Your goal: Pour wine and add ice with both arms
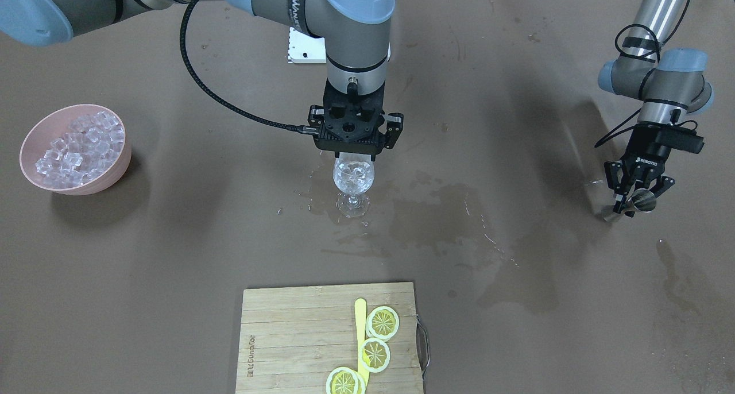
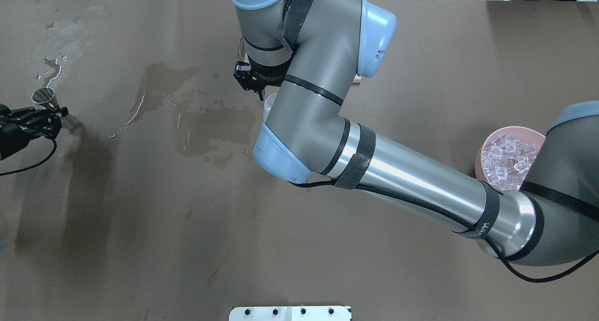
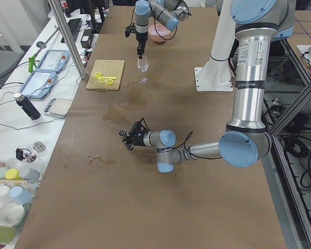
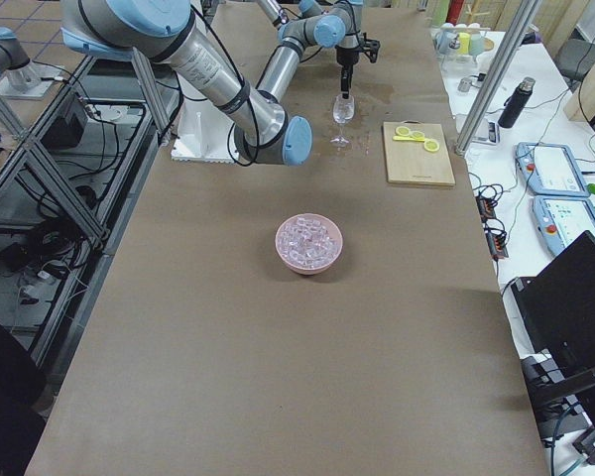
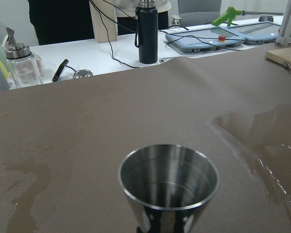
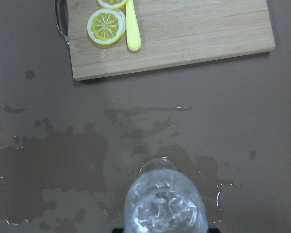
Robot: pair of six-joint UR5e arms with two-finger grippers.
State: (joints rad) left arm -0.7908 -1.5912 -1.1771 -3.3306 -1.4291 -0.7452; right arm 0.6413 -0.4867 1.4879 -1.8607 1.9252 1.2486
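- Our right pincer (image 1: 355,150) hangs directly over the wine glass (image 1: 354,182) at table (image 1: 517,66) centre; its jaws stand parted, but we cannot tell whether they are moving. Dropping lower, it could knock the tall stemmed glass over.
- Ice (image 6: 164,212) already fills the glass; more could overflow onto the puddles (image 1: 442,210).
- Our left pincer (image 1: 634,201) is clamped on the steel jigger (image 1: 642,200) at 3 o'clock; the jigger looks empty.
- The ice bowl (image 1: 77,149) sits at 9 o'clock.
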